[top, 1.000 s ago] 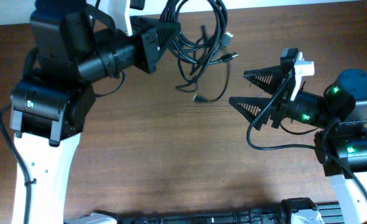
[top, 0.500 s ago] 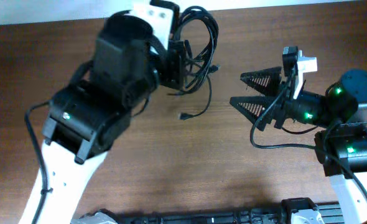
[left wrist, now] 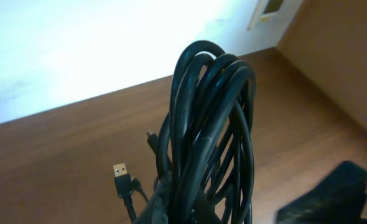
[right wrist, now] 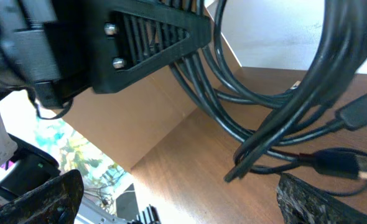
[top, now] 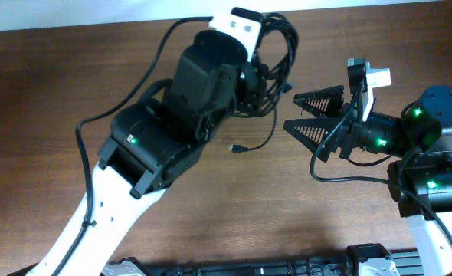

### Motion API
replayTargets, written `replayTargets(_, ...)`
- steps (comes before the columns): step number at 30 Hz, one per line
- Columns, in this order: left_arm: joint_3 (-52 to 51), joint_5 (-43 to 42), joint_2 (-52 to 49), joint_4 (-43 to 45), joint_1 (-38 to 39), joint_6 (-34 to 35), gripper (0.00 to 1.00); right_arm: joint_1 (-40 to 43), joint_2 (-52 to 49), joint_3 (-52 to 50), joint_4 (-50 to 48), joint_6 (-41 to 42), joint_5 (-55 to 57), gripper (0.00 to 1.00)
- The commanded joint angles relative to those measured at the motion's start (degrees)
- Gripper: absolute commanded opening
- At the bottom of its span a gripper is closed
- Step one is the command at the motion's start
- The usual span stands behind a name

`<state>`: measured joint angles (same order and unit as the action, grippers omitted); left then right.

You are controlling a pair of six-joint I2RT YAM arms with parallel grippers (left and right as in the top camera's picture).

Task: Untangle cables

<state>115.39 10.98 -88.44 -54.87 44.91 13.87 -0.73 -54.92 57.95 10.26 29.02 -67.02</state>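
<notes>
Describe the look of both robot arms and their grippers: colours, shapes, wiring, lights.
Left arm: white lower link, bulky black joint housings, one small green light, a thin black wire looping alongside. Right arm: white base link, black rounded joints, several green lights, black wire loops. Right gripper: two black triangular fingers with ribbed, lattice-like faces and a white block behind them. Left gripper: a white block behind it too.

Dark brown wood-grain bench (top: 211, 215), matte surface. One thin black cable end with small plug (top: 239, 148) trails near it at centre; contact unclear.

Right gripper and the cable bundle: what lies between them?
Nothing solid: overhead, only bare table separates the open right gripper from the cables clamped by the left gripper.
</notes>
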Motion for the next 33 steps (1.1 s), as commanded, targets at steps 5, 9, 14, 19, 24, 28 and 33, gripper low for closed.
replayTargets(5,0.9,0.8,0.7,2.9,3.1,-0.7,0.0,0.0,0.2,0.1,0.0,0.4,-0.9,0.99)
replayTargets(9,0.9,0.7,0.8,3.3,3.1,-0.7,0.0,0.0,0.2,0.1,0.0,0.4,-0.9,0.99)
replayTargets(14,0.9,-0.2,1.0,3.8,3.1,-0.7,0.0,0.0,0.2,0.1,0.3,0.4,-0.9,0.99)
replayTargets(19,0.9,-7.9,1.0,4.0,3.1,-0.7,0.0,0.0,0.2,0.1,0.3,0.4,-0.3,0.96)
replayTargets(24,0.9,-15.4,1.0,3.8,3.1,-0.7,0.0,0.0,0.2,0.1,0.3,0.4,-0.3,0.48)
replayTargets(28,0.9,-15.0,1.0,3.9,3.0,-0.7,0.0,0.0,0.2,0.1,0.5,0.4,-0.3,0.1)
replayTargets(33,0.9,-2.2,1.0,3.6,3.0,-0.8,0.0,0.0,0.2,0.1,1.0,0.4,-0.5,0.04)
